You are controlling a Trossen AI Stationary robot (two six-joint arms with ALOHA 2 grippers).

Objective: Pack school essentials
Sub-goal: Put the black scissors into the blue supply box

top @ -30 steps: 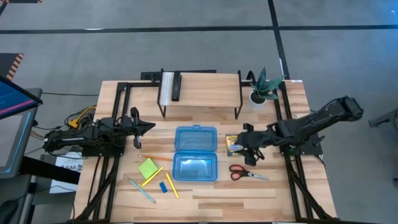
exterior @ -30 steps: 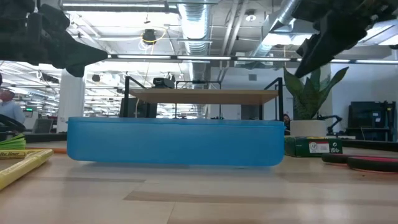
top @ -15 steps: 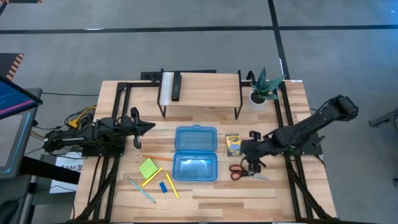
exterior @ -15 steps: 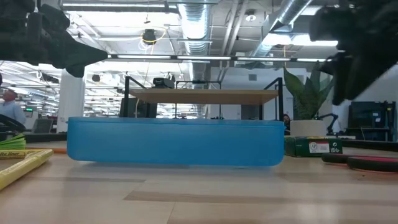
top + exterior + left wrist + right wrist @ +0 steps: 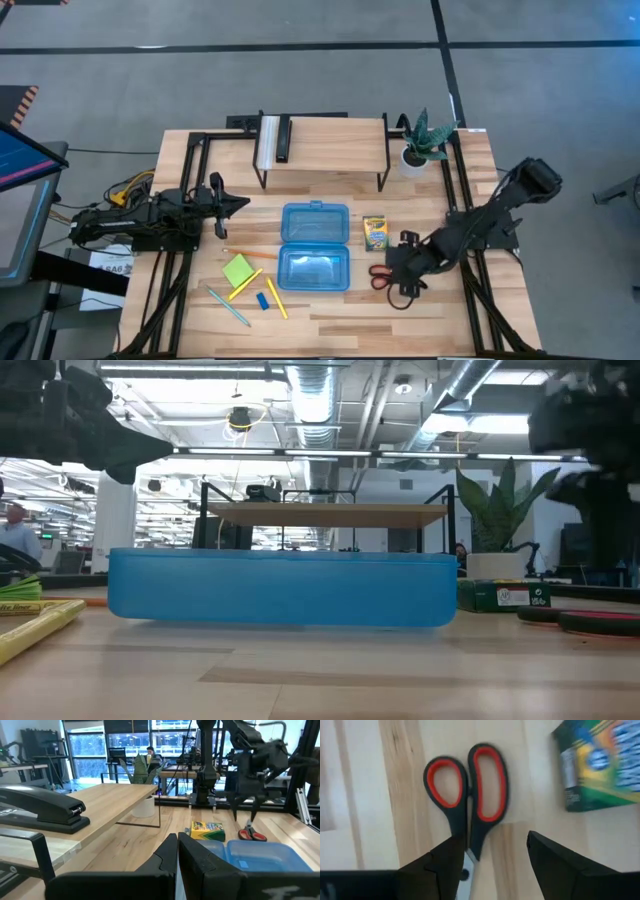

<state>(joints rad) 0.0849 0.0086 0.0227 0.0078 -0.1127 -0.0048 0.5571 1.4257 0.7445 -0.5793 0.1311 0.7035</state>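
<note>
My right gripper [image 5: 404, 282] is open and hovers over the red-handled scissors [image 5: 466, 800], which lie flat on the table; one finger [image 5: 445, 865] stands over the blades near the pivot, the other [image 5: 555, 865] off to the side. The yellow-green crayon box [image 5: 375, 232] lies beyond the scissors. A lime-green sticky-note pad [image 5: 238, 270], yellow and orange pencils [image 5: 246, 285], a light-blue pen [image 5: 228, 307] and a small blue eraser [image 5: 262, 301] lie left of the open blue case [image 5: 315, 246]. My left gripper [image 5: 236, 203] waits shut at the table's left.
A wooden riser shelf [image 5: 322, 140] with a black stapler [image 5: 42, 811] stands at the far edge, and a potted plant [image 5: 418, 145] sits at the far right. Black frame rails run along both sides of the table. Bare wood lies along the near edge.
My right gripper has moved from beside the crayon box toward the table's near edge and down, and now stands over the scissors. The crayon box, hidden in part before, now shows whole. The left arm has kept still.
</note>
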